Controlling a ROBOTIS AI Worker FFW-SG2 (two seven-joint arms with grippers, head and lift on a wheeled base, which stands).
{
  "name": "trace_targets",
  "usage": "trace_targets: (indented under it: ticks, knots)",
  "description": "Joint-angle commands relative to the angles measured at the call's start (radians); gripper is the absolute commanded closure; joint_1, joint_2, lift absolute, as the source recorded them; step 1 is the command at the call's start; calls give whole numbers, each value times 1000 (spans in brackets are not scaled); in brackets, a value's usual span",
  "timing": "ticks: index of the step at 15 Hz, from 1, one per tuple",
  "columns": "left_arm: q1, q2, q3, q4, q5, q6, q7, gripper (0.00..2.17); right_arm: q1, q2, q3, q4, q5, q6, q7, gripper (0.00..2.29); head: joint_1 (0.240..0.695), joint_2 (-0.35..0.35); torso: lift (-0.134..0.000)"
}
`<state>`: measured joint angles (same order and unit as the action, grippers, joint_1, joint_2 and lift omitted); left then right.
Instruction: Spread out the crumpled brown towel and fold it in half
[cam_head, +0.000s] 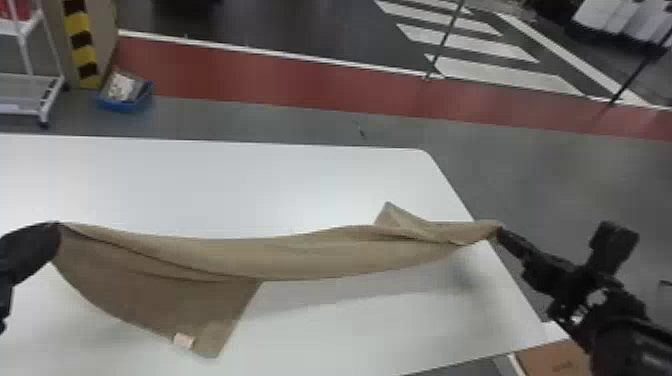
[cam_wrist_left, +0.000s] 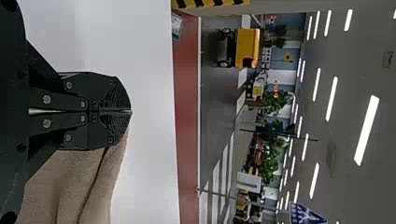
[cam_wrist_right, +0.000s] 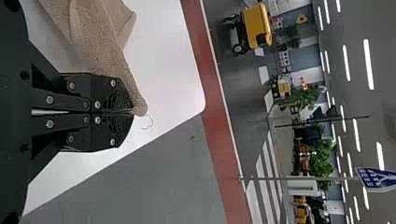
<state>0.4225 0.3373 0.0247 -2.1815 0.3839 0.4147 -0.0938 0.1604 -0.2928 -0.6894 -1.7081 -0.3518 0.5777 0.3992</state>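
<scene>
Above the table (cam_head: 250, 185), the towel (cam_head: 300, 255) spans sideways, one end beyond the tabletop's right edge, probably stretched so its folds drop out before laying. Left gripper (cam_wrist_left: 131, 112) and right gripper (cam_wrist_right: 133, 112) each pinch an end, arms wide apart, fingers angled inward in the head view.

White table (cam_head: 300, 185) | grey floor (cam_head: 550, 170), red strip (cam_head: 250, 75) | white crossing stripes (cam_head: 500, 70) | lit ceiling lamps (cam_wrist_left: 366, 130)
</scene>
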Motion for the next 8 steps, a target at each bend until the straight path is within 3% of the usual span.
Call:
trace_targets:
  ticks: [1, 5, 8]
  knots:
    - [-5, 0, 1, -1, -5, 8, 0, 2064, -4, -20, -30, 25, -1, -5, 1, 1679, 695, -350, -120]
    - [-5, 0, 3, -1, -5, 8, 3, 2064, -10, -28, -61, 31, -18, 8, 1, 1679, 695, -350, -120]
    - [-10, -6, -6, 12, -16, 8, 3, 2064, 13, -9, -9, 47, 39, 17, 15, 1666, 695, -350, -120]
